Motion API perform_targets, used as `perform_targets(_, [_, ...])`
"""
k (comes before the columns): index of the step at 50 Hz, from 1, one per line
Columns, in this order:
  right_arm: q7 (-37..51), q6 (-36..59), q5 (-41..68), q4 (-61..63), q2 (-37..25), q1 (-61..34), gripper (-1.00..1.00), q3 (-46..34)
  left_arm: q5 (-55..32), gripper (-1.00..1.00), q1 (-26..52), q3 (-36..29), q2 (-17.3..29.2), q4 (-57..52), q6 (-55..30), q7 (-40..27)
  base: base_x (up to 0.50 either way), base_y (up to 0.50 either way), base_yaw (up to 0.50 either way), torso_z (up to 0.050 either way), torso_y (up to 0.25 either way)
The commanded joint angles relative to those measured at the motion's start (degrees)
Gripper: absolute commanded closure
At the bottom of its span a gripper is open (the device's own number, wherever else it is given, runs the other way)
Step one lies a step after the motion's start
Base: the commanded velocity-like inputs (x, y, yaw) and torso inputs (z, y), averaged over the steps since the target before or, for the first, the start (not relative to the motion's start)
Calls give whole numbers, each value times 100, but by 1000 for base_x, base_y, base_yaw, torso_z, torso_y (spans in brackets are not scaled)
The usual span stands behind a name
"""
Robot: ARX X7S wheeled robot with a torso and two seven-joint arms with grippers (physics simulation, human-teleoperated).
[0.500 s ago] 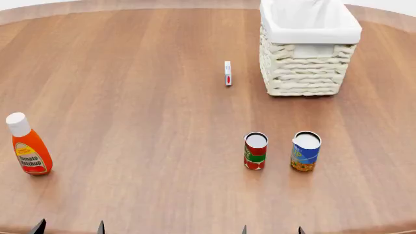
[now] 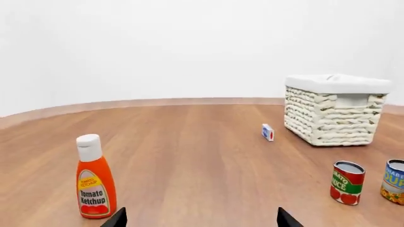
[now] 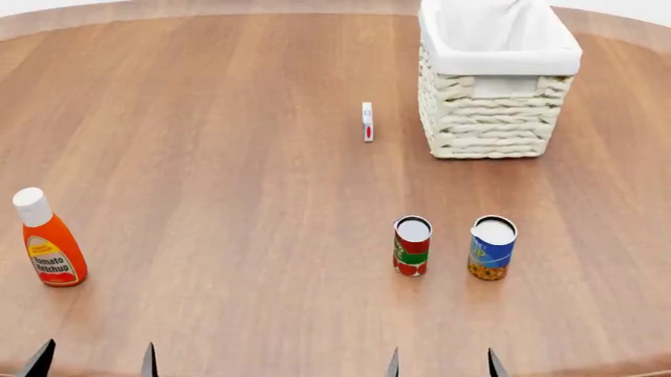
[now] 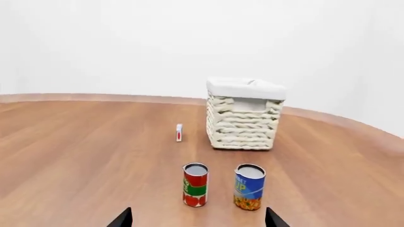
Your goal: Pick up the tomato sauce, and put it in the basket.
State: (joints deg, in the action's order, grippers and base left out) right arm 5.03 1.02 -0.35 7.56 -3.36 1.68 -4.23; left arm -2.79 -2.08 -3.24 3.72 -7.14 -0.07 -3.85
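Note:
The tomato sauce [image 3: 412, 246], a small can with a silver lid and a red-and-green label, stands upright on the wooden table; it also shows in the right wrist view [image 4: 196, 184] and the left wrist view [image 2: 347, 182]. The basket [image 3: 495, 118], cream wicker with a white liner, stands at the far right, also in the right wrist view [image 4: 245, 123] and the left wrist view [image 2: 334, 118]. My right gripper [image 3: 441, 366] is open and empty at the table's near edge, just short of the can [image 4: 197, 219]. My left gripper [image 3: 94, 363] is open and empty, near left [image 2: 200, 218].
A blue-and-yellow can [image 3: 492, 247] stands just right of the tomato sauce. An orange ketchup bottle [image 3: 49, 247] with a white cap stands at the near left. A small white-and-red box [image 3: 367, 121] stands on edge left of the basket.
The view has shifted slightly: the objects sit a little higher or lower in frame and both grippers' fingertips show a bit more at the bottom edge. Nothing on the table moved.

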Motion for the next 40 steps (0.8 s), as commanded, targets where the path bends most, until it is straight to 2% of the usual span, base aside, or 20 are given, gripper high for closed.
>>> perform_targets(1, [296,196,-398,1247,-196,275,-100,-230,-83,-100,-301,-82,164,-881,90,-124,0,0,0,0,0])
perform_targets(10, [546,30,-958,2087,-362,581,-100,-404,331,-100,-705,-103,311,-1981,520,-396,0,0,0,0,0])
perform_targets(15, [588,-313,-1088,2588,-486,788,-100,-510,-67,-100,-961,-50,412,-2501,808,-307,0,0,0,0,0])
perform_targets(23, [850,-936,-1392,2916,-597,1021,-100,-589,-173,-100,-1266,30,541,-3076,1125,-337,0,0,0,0,0])
perform_targets(29, [868,-959,-1583,3377,-663,1204,-100,-610,-277,-100,-1522,105,659,-3637,1271,-348,0,0,0,0,0])
perform_targets(40, [1025,-1101,-1618,3213,-747,1269,-100,-581,-165,-100,-1499,18,641,-3529,1269,-449,0,0,0,0,0])
